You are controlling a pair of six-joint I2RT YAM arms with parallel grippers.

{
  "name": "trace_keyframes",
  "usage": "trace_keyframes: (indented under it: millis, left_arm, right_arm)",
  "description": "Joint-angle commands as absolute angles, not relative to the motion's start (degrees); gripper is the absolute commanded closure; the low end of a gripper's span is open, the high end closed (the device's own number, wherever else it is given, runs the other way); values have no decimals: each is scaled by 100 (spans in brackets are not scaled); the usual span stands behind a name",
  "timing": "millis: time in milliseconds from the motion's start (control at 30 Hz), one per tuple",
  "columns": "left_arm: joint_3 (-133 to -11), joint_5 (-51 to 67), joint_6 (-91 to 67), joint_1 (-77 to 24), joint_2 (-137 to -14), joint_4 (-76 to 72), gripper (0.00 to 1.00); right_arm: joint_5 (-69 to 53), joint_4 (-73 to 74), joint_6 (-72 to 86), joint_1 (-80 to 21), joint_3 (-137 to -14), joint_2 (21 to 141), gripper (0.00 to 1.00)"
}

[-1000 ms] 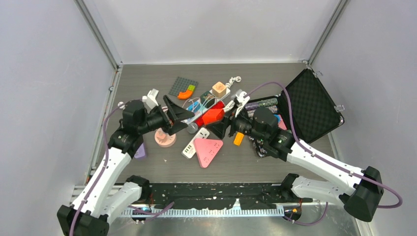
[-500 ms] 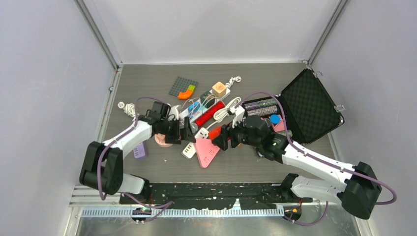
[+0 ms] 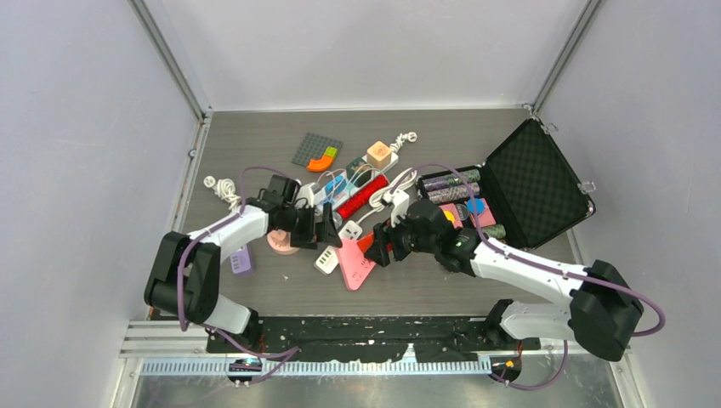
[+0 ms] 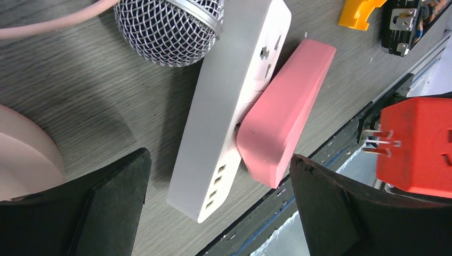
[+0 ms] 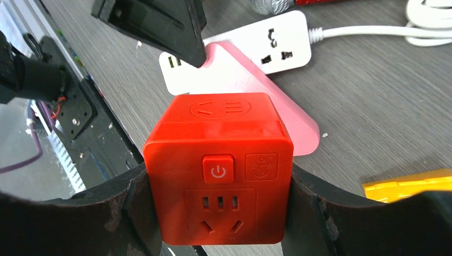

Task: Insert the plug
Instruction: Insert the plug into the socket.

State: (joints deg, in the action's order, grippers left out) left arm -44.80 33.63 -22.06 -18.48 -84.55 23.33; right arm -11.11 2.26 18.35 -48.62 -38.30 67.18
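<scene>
Right gripper [image 5: 219, 205] is clamped on the red plug [image 5: 218, 138], one finger flat on each side face. The plug is held off the table, with its power button and socket face turned toward the wrist camera. In the left wrist view its metal prongs [image 4: 379, 141] are seen pointing toward the strip [image 4: 229, 106], well apart from it, so it is not inserted.

The white strip is lying flat on the table, sockets up. A pink wedge [image 4: 285, 106] is resting with one corner on its socket face. A mic head [image 4: 168, 26] is touching the strip's far end.

Left gripper [image 4: 219, 157] is fully open and holds nothing. It is poised over the strip's USB end, one finger to each side; contact with the table cannot be told.

A yellow piece [image 5: 405, 184] is lying near the right gripper. A pink disc [image 4: 21, 154] is seen beside the left finger.
</scene>
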Motion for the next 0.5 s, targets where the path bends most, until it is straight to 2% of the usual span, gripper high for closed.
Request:
trace_keyframes:
  millis: [0,333,467]
  left_arm:
    - [-4571,3018,-2103,-1860,-8672,2417,2]
    - [-4929,1426,-1597,-2258,-8855,3198,18]
    - [-4971,1128,-1563,-2414,-8937,3314,23]
  right_arm:
    - [-1614,-35,1390,-4853,-3924,6946,94]
    - [-1892,-399,908,-4854,-3524,7159,95]
    - [-1933,-243,968,-4850,-3665,7302,95]
